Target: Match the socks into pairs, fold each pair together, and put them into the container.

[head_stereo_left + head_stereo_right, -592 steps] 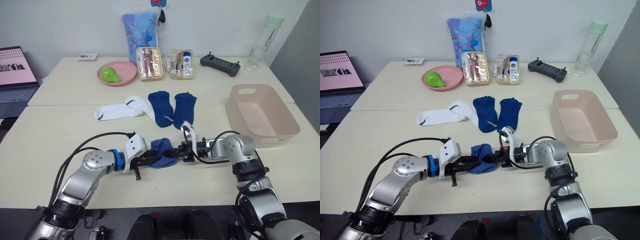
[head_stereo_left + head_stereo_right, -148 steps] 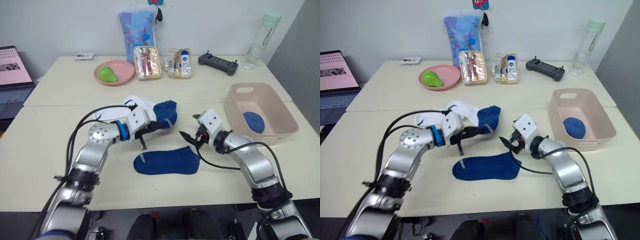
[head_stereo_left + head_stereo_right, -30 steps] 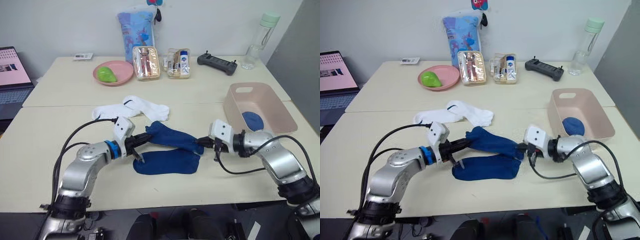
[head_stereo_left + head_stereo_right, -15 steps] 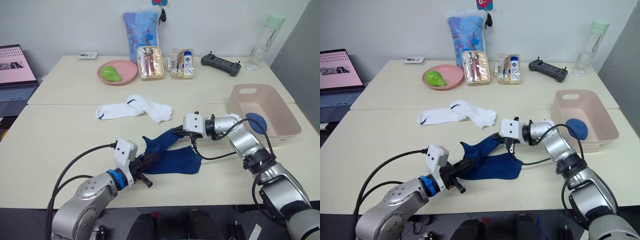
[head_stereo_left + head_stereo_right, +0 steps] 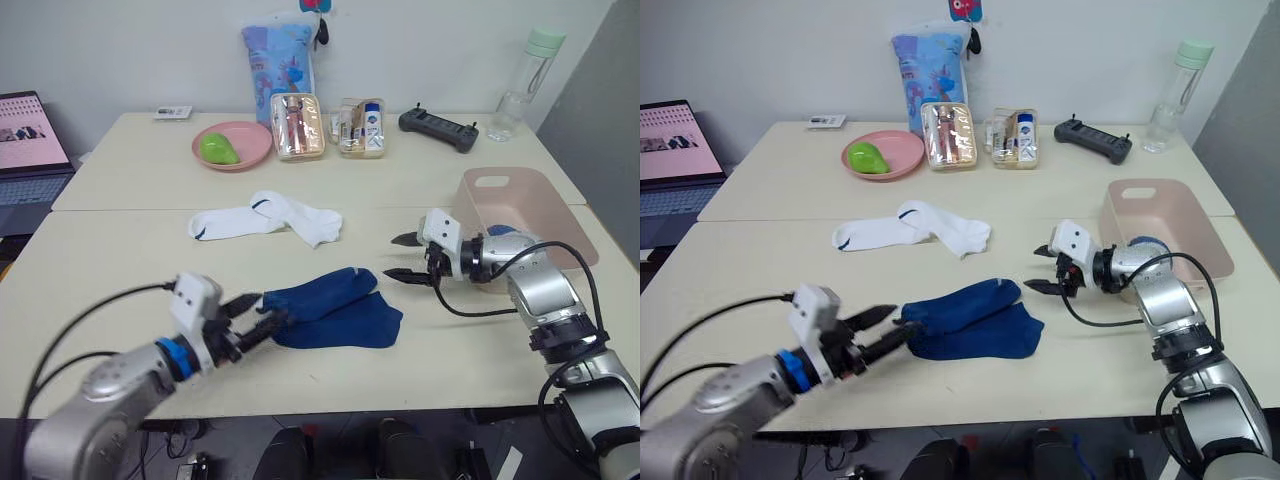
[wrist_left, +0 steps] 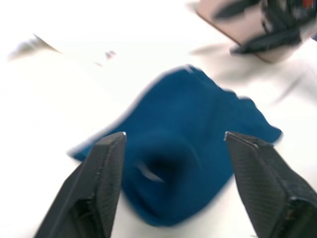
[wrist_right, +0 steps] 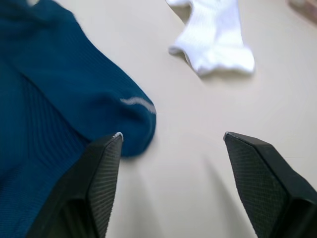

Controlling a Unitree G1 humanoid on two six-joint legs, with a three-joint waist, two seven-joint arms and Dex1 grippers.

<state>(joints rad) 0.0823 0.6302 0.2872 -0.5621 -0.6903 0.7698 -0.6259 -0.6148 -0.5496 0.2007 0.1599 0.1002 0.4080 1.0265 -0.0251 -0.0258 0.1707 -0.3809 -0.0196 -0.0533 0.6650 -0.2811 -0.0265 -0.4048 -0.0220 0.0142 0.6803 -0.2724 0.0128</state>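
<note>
My two dark blue socks lie one on top of the other on the desk, roughly lined up, the upper one skewed a little so its toe sits farther from the container than the lower one's does. My left gripper hangs at the cuff end of the stack with its fingers spread wide and nothing between them. My right gripper sits between the stack and the container, also spread wide and empty, just off the toe end.

These socks are soft knit, light and floppy, so I judge they will sag, slide over one another and drag on the desk if I lift only one layer. To fold the pair I would pinch both layers together at the cuffs, where the ribbed band is thicker and gives a firmer bite, and press low enough to catch the bottom sock as well. The toe end is thinner and could slip free of a shallow grasp.

Beyond the stack, away from me, the two white socks lie touching each other, still flat and unpaired. Inside the container, near the wall closest to the stack, a rolled blue bundle shows. The container's rim looks smooth and rigid, so a loose fold could open as I drop it.
</note>
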